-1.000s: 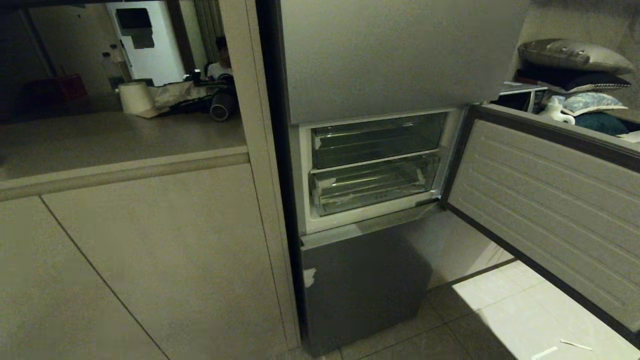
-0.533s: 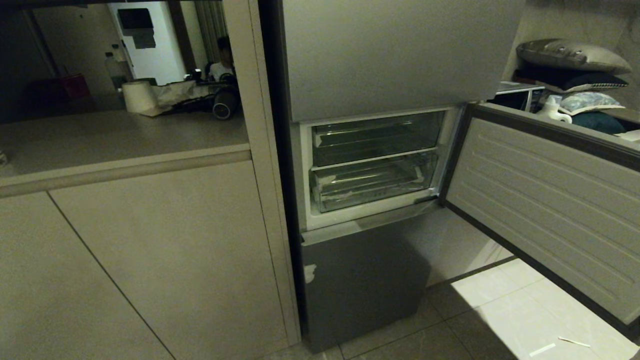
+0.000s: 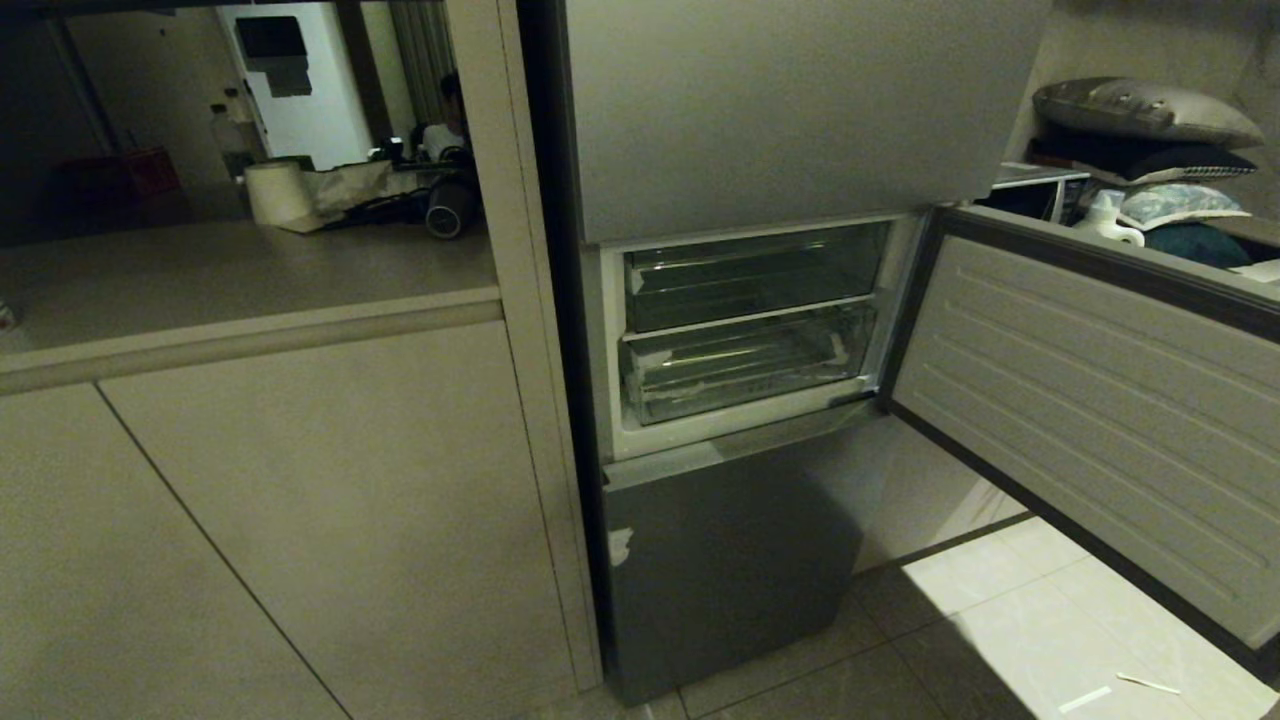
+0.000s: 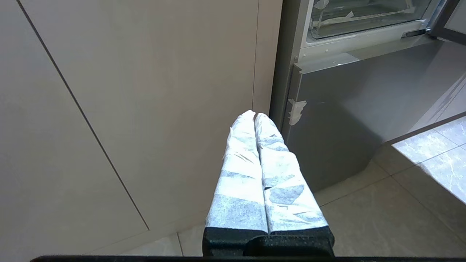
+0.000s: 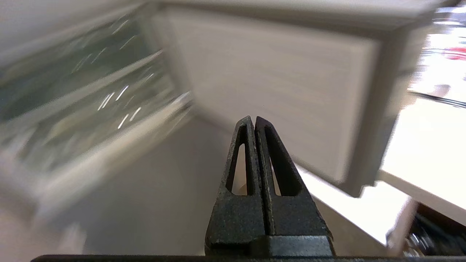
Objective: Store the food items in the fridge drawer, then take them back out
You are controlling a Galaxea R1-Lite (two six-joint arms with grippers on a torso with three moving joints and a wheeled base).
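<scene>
The fridge's middle compartment stands open. The fridge drawer point(image 3: 745, 365) is the lower clear bin, pushed in under a smokier shallow bin point(image 3: 755, 275); its front corner also shows in the left wrist view point(image 4: 364, 18). The food items are out of view. Neither arm shows in the head view. My left gripper point(image 4: 254, 114), with white-wrapped fingers, is shut and empty, low before the seam between cabinet and fridge. My right gripper point(image 5: 253, 118), with black fingers, is shut and empty, pointing toward the open door's inner panel, with the drawer point(image 5: 91, 120) blurred off to one side.
The open middle door point(image 3: 1090, 420) juts out on the right. Closed grey doors sit above point(image 3: 790, 110) and below point(image 3: 730, 570). A beige cabinet point(image 3: 300, 520) and counter point(image 3: 230, 270) with a paper roll point(image 3: 272, 193) stand left. A person point(image 3: 445, 125) sits far back.
The whole head view shifted slightly a second ago as the camera moved, then held still. Nothing in the scene itself has visibly moved.
</scene>
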